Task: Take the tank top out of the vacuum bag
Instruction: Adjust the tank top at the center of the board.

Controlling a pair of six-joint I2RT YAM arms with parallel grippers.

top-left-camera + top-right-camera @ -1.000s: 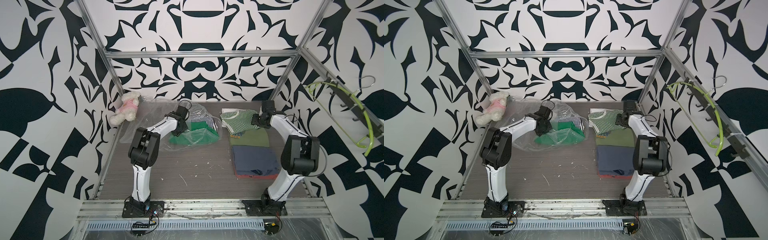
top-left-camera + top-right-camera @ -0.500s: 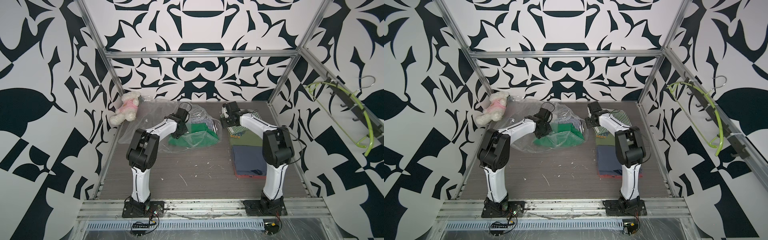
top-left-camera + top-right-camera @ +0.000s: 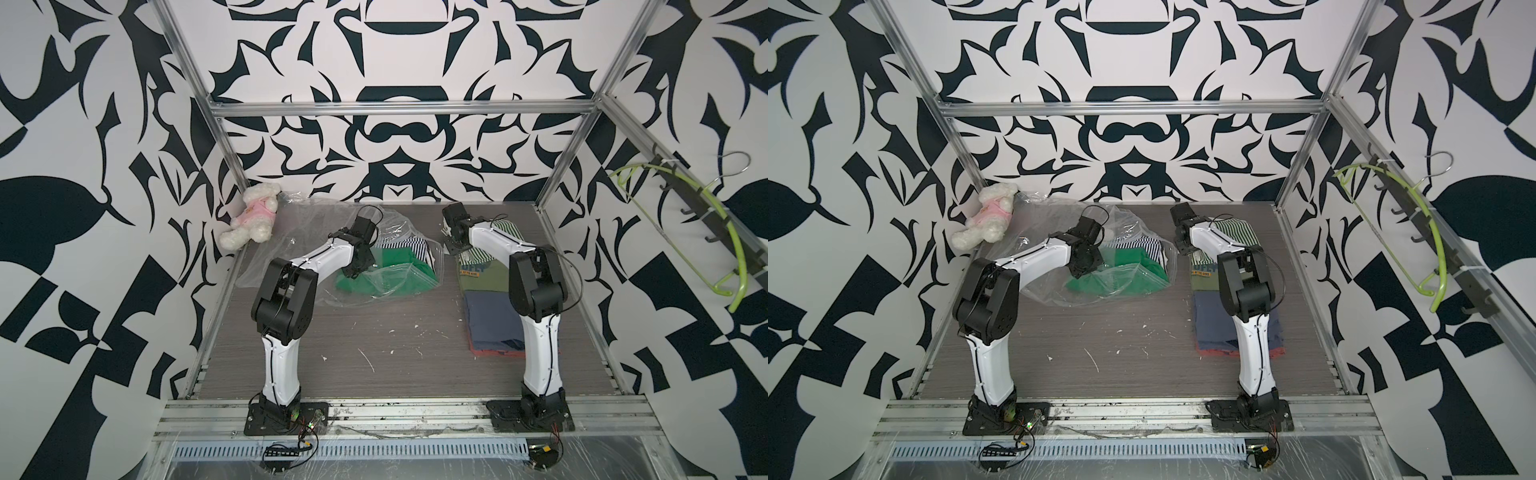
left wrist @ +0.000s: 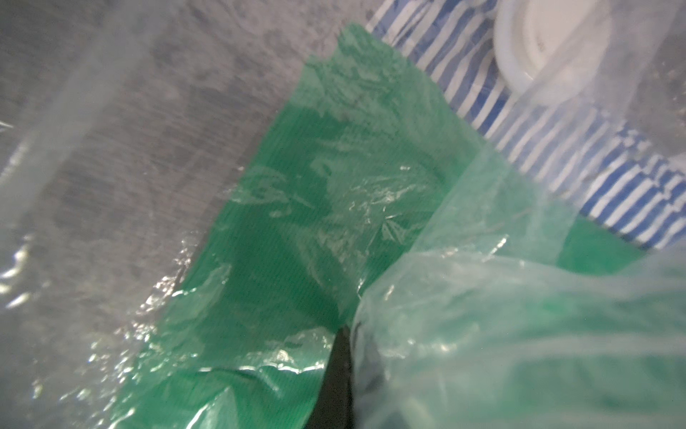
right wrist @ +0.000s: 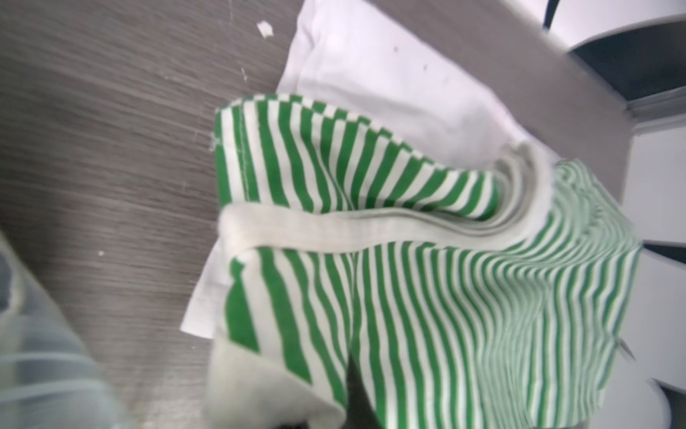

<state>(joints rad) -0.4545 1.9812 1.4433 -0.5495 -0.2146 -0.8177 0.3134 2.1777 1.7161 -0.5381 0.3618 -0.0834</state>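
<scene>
The vacuum bag (image 3: 374, 286) (image 3: 1113, 286) lies crinkled at the back left of the table, its round white valve (image 4: 549, 41) close to my left wrist. Inside it are a solid green garment (image 3: 386, 257) (image 4: 315, 185) and a blue-striped one (image 4: 557, 167). My left gripper (image 3: 352, 272) (image 4: 343, 371) is shut on the bag's clear plastic over the green garment. The tank top (image 3: 505, 227) (image 5: 464, 297), green-and-white striped with white trim, lies outside the bag at the back right. My right gripper (image 3: 451, 247) (image 5: 352, 405) is shut on its left edge, the fabric rising to the fingers.
A white cloth (image 5: 371, 74) lies under the tank top. In front of it are an olive shirt (image 3: 478, 278) and a folded navy one (image 3: 492, 320). A plush toy (image 3: 251, 216) sits in the back left corner. A green hanger (image 3: 731, 249) hangs on the right wall.
My right arm swung left, from the tank top's right side to its left edge, and its jaws closed there. The left arm and the bag stayed put.
</scene>
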